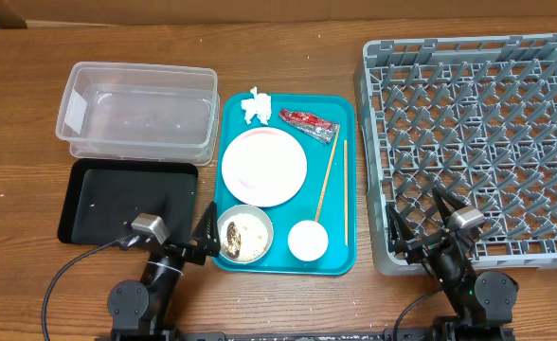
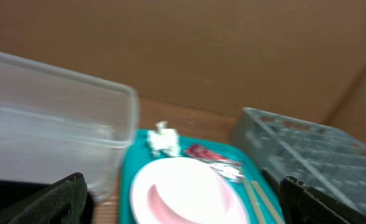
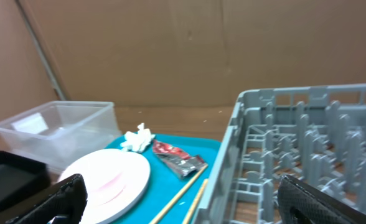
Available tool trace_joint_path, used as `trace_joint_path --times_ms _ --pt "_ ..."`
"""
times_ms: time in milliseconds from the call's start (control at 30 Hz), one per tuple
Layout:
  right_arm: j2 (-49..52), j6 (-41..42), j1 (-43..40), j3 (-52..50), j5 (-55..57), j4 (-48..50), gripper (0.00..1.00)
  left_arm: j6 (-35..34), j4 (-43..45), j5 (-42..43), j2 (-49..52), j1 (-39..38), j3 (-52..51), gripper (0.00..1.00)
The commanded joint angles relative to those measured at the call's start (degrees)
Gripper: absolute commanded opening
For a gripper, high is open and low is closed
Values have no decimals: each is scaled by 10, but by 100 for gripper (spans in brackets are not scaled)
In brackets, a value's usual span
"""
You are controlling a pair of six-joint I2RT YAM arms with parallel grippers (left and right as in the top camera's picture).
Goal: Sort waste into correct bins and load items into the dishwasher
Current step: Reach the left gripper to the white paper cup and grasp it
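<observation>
Teal plastic sat at the middle of the wooden table [image 1: 23, 142]: a flat tray [image 1: 233, 121] carrying nearly all the things to be sorted. The pale plate [image 1: 264, 167] lay at its centre. The crumpled tissue [image 1: 256, 106] and the red wrapper [image 1: 308, 123] lay side by side along the far edge. Two chopsticks [image 1: 331, 175] lay apart on the right side, one angled and one straight. At the near edge stood a bowl [image 1: 244, 233] holding rice and brownish scraps, with the small white cup [image 1: 308, 240] just beside it.

To the tray's left were the clear tub [image 1: 136, 114], farther back, and the black tray [image 1: 117, 194], nearer. The grey dish rack [image 1: 368, 142] stood on the tray's right.

The left gripper [image 1: 206, 233] hung spread wide near the bowl, gripping nothing, its fingers [image 2: 52, 199] at the edges of its wrist view. The right gripper [image 1: 419, 216] was also spread wide and bare, over the rack's near edge.
</observation>
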Motion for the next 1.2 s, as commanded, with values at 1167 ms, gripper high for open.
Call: trace_joint_path --times_ms 1167 --pt "479 137 -1 528 37 -519 100 -35 -606 -19 619 -240 645 100"
